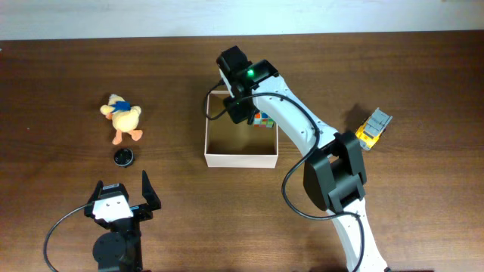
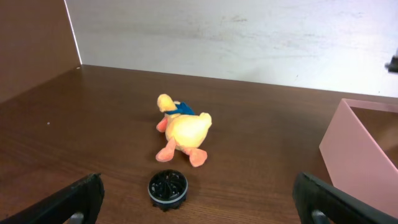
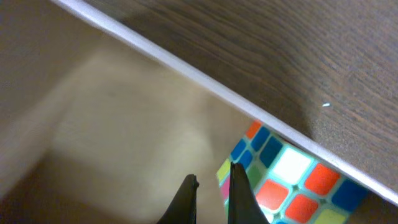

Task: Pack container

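**Right hand down in the container, left one parked wide open**

Quick rundown of what you've got here. Your right hand (image 3: 212,179) is dipped inside the container (image 1: 240,159), up at the far wall. Its fingers (image 3: 238,186) are pinched almost together and there's nothing between them. The colour cube (image 3: 292,180) sits in the container's corner, tucked right against the wall, just off to the right side of those fingertips. I honestly can't tell if the nearer finger is touching it or only in front of it. The rest of the container floor under the hand looks bare tan cardboard.

Your left hand (image 1: 123,189) is spread as wide as it goes, holding nothing, well above the worktop (image 1: 60,75) at your near edge. Straight ahead of it, close in, lies a little round black disc (image 1: 123,157). Just past that is the yellow plush duck (image 1: 123,119), lying on its side. The container is ahead and off to the right of this hand, well apart from it.

One more toy, a yellow-and-grey thing (image 1: 373,128), lies out on the worktop on the other side of the container, beyond your right arm.
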### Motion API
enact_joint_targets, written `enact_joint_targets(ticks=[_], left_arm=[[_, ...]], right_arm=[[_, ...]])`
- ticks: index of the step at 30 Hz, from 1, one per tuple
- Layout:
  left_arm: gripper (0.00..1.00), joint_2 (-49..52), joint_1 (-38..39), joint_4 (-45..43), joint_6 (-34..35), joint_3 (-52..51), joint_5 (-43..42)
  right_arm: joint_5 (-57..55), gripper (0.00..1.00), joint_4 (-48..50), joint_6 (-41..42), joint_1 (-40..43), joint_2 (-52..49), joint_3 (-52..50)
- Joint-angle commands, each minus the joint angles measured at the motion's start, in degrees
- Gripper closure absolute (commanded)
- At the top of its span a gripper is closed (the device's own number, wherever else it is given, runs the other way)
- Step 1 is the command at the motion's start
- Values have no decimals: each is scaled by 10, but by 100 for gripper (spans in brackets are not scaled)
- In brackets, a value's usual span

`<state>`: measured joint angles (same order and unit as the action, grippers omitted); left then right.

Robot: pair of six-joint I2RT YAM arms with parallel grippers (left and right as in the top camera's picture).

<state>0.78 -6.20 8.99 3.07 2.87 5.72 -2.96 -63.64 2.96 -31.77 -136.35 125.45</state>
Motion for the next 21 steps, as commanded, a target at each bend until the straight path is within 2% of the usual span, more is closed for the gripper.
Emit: enact_joint_targets(ticks=[1,7,9,12,21], left_arm=[[1,-5,-3,-2,7,-3,-10],[1,-5,-3,-2,7,-3,-10],[1,-5,-3,-2,7,-3,-10],[1,-5,-3,-2,7,-3,-10],[1,-5,-3,-2,7,-3,-10]], right_arm=[[8,96,-34,-2,-20,9,78],[-12,94,-135,12,-15,9,222],[-47,82,-161,31,-7,9,257],[-102,69,-198,55,15,9,295],[-134,43,-303,125,133,9,296]])
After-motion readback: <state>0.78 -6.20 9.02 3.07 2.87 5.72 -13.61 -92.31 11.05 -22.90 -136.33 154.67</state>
